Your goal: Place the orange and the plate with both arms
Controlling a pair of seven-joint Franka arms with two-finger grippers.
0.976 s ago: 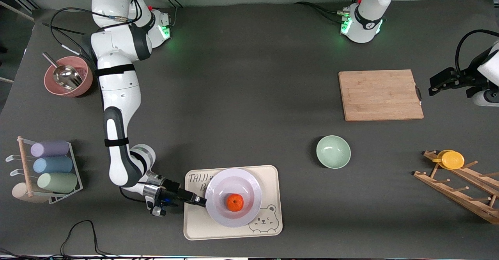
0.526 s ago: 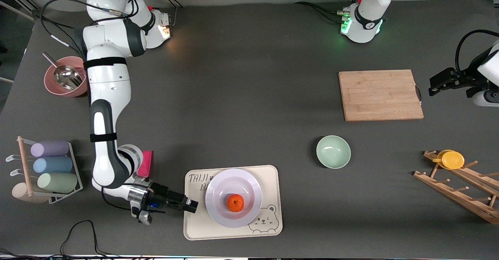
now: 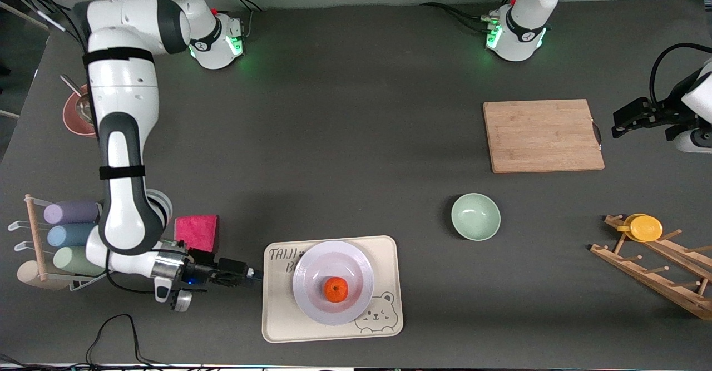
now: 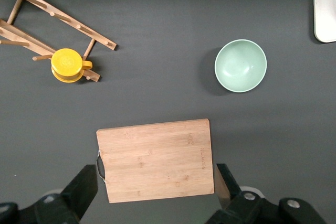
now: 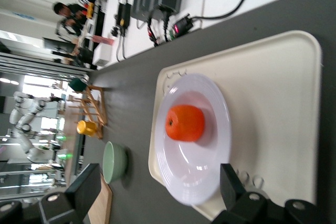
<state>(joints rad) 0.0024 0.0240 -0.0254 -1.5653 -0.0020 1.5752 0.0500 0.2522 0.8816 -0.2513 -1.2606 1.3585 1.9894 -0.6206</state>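
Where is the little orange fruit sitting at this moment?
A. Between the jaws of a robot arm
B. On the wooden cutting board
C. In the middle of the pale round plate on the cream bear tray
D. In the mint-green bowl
C: the small bright-orange fruit lies in the shallow centre of the round pale lavender-white plate, which rests on the cream rectangular bear-print tray; the right gripper is beside the tray with its jaws open, holding nothing.

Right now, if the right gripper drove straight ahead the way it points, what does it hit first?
Either the cream tray's near edge or the plate: the right gripper sits open just off the tray, aimed at the plate holding the orange. Height is unclear; it might meet the tray's edge, or pass over the tray and meet the plate rim.
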